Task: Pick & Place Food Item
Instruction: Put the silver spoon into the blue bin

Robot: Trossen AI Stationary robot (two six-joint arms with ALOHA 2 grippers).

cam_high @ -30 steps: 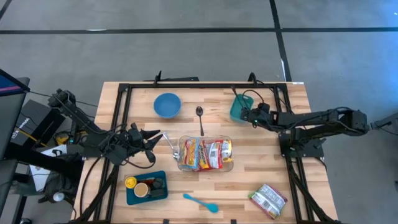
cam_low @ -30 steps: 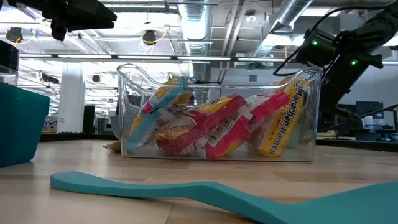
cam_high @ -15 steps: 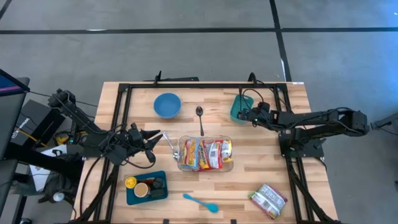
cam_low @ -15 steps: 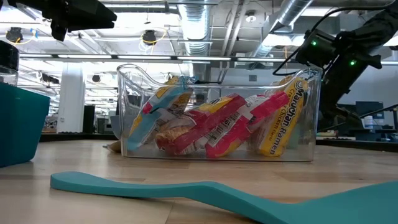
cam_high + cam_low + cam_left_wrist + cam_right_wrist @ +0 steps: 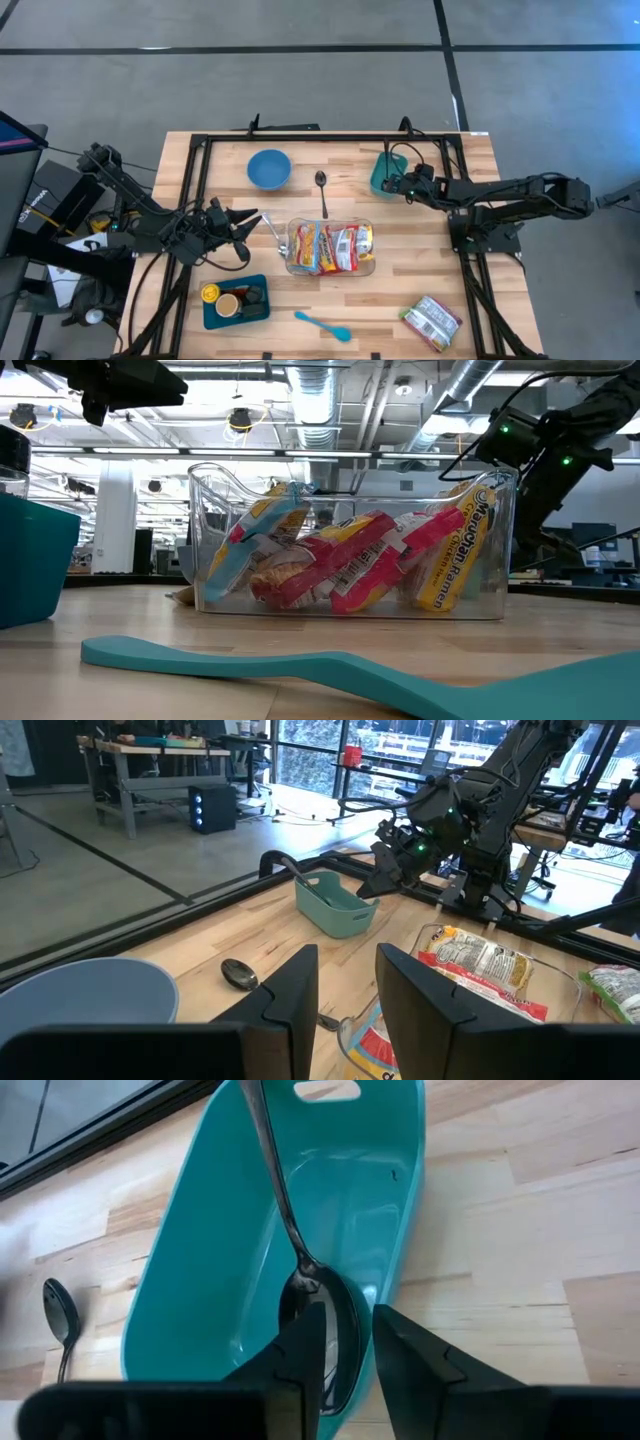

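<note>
Right wrist view: right pincer (image 5: pixel 338 1342) narrowly parted over spoon (image 5: pixel 300 1270) in teal bin (image 5: pixel 200 1260); spoon bowl partly hidden

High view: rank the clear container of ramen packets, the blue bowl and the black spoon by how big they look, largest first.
1. Clear container
2. Blue bowl
3. Black spoon, thin and clearly the smallest.

All three sit on the tabletop under an overhead camera, so nearness hardly skews the order.

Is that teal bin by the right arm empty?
No, a metal spoon lies inside the teal bin, bowl at its floor.
</note>
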